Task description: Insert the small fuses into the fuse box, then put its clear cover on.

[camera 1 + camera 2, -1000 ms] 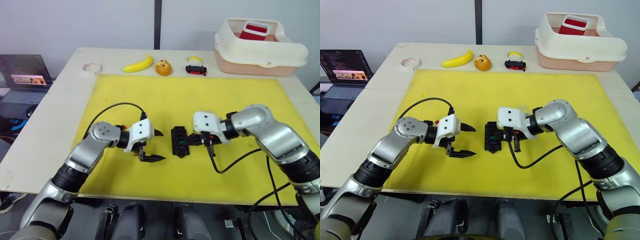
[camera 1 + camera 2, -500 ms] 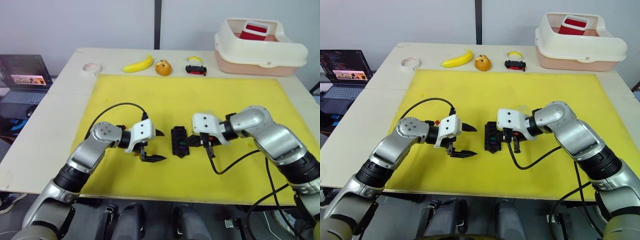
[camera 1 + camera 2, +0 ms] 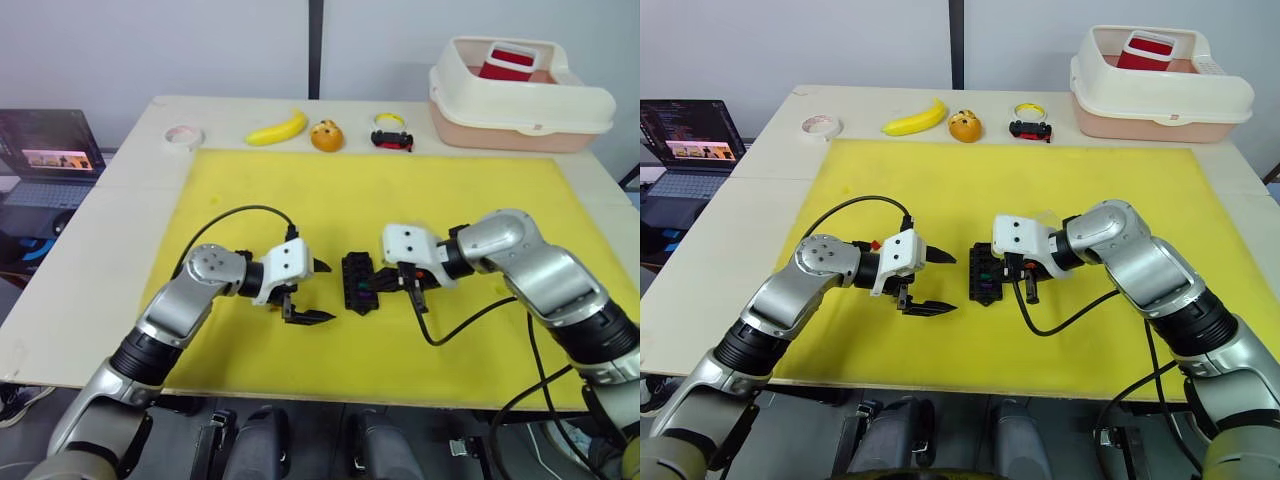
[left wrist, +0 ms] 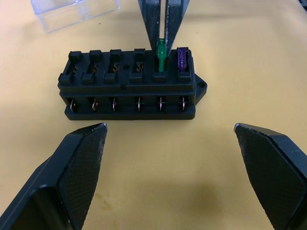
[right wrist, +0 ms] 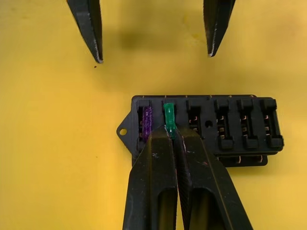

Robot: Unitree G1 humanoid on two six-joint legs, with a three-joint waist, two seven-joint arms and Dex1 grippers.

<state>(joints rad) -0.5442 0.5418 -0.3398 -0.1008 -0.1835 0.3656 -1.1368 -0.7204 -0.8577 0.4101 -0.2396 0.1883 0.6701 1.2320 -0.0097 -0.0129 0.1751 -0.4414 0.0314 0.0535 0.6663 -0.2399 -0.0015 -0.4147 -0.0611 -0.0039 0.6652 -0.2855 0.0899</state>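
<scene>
Your right gripper (image 5: 173, 132) has its jaws pinched tight on the green fuse (image 5: 168, 115), holding it upright over the fuse box (image 3: 358, 283). The green fuse sits at the second slot from one end of the far row as seen from your left wrist, its blades at the slot mouth; you can't tell how deep it is seated. The purple fuse (image 4: 182, 57) is already in the end slot just beside it, by the box's mounting ear. The other slots in both rows are unfilled, metal contacts showing.

The fuse box lies flat on the yellow mat (image 3: 420, 200), around the middle of the desk (image 3: 90, 260) and nearer the front edge, between your two grippers.

Your left gripper (image 3: 312, 292) has its jaws spread wide and holds nothing; it hangs near the box on the side toward the desk's left edge, with the fingertips (image 4: 76, 163) apart from the box.

The clear cover (image 4: 72, 12) lies on the mat just beyond the fuse box, on the right-gripper side, not touching the box in the left wrist view.

Along the back edge of the desk: tape roll (image 3: 184, 135), banana (image 3: 277, 128), a small orange object (image 3: 326, 136), toy car (image 3: 392, 138). A cream bin (image 3: 520, 95) holding a red item (image 3: 507, 62) sits at the back right corner. A laptop (image 3: 45, 150) stands off the left edge.
</scene>
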